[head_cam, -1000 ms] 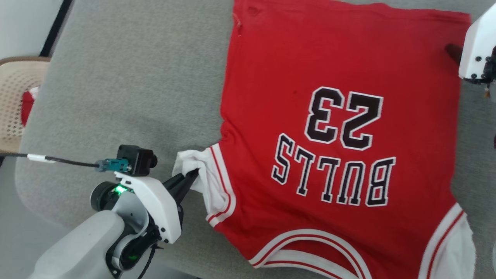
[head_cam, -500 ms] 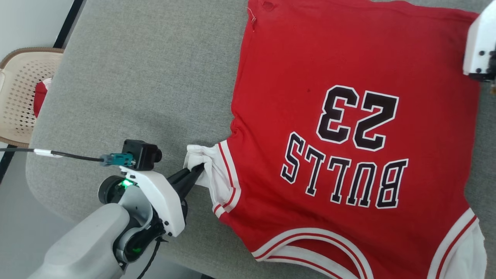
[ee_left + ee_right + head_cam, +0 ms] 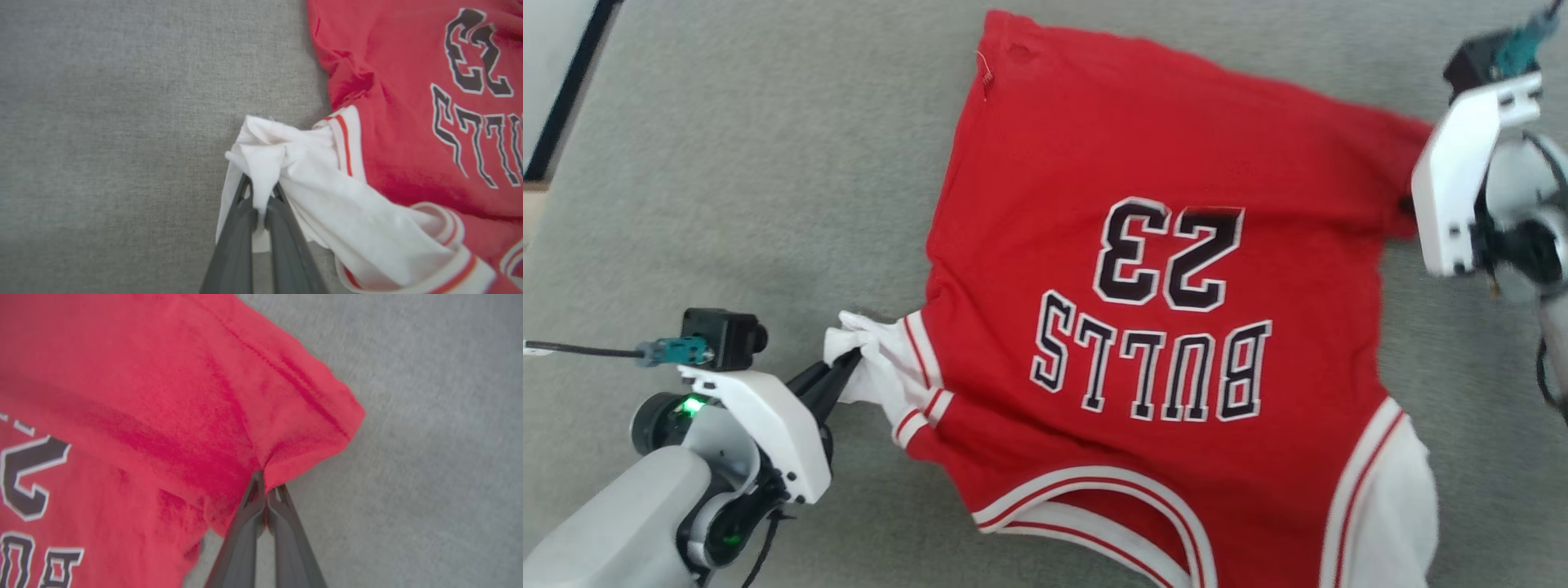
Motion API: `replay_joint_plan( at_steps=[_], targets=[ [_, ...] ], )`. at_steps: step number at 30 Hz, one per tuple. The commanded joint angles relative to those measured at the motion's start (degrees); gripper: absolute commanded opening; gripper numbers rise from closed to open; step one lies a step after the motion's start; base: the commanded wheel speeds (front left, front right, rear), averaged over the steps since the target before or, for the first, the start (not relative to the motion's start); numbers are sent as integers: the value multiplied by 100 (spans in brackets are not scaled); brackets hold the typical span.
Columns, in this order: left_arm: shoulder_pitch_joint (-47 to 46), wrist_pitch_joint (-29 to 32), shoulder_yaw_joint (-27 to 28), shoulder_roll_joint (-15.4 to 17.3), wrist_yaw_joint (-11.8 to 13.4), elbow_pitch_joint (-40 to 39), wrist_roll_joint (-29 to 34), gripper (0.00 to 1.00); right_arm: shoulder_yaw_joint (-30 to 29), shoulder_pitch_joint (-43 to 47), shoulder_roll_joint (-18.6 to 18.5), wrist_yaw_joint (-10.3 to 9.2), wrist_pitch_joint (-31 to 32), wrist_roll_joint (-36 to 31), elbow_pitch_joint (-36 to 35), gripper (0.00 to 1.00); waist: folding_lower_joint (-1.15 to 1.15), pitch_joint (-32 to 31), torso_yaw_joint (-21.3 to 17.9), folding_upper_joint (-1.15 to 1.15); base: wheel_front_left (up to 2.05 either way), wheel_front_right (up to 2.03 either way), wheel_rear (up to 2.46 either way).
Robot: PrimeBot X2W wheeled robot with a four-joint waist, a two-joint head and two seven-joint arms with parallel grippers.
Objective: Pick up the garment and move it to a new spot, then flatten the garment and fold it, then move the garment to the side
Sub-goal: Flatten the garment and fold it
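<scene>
Counted one garment. It had two white sleeves: the bunched sleeve and the flat sleeve. Print on it was two digits and five letters. Grippers numbered two: left gripper, right gripper. Black cameras numbered two: left-arm camera, right-arm camera. One grey fabric surface was logged.

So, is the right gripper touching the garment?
Touching. In the right wrist view, the right gripper pinches the garment near its red corner between shut fingers.
</scene>
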Motion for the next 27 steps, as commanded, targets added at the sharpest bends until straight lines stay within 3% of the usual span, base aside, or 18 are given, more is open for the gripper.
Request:
replay_joint_plan(
  at_steps=[1, 5, 10, 15, 19, 21, 23, 27],
  targets=[
    [91, -5, 45, 73, 62, -70, -34, 0, 66, 313, -129, -2, 95, 185, -365, 0, 0, -147, -219, 0, 0, 0, 0],
    [214, 27, 95, 275, 183, -273, -87, 0, 96, 1256, -441, -2, 394, 646, -1592, 0, 0, -224, -420, 0, 0, 0, 0],
    [259, 118, 121, 447, 335, -565, -101, 0, -391, 2637, -459, -1, 979, 925, -3157, 0, 0, -247, -573, 0, 0, 0, 0],
    [234, 168, 103, 456, 409, -693, -75, 0, -822, 3659, -220, -2, 1303, 805, -4013, 0, 0, -237, -593, 0, 0, 0, 0],
    [208, 187, 62, 384, 388, -711, -60, 0, -982, 4170, 45, -1, 1025, 567, -4109, 1, 0, -230, -556, 0, 0, 0, 0],
    [203, 180, 45, 350, 366, -689, -63, 0, -971, 4312, 120, -1, 774, 415, -3942, 29, 0, -229, -547, 0, 0, 0, 0],
    [207, 188, 27, 325, 364, -652, -59, 0, -905, 4374, 125, -2, 544, 345, -3815, 100, 0, -243, -535, 0, 0, 0, 0],
    [234, 184, 0, 299, 334, -613, -59, 0, -1029, 4404, 125, -2, 437, 339, -3816, 100, 0, -282, -520, 0, 0, 0, 0]
  ],
)
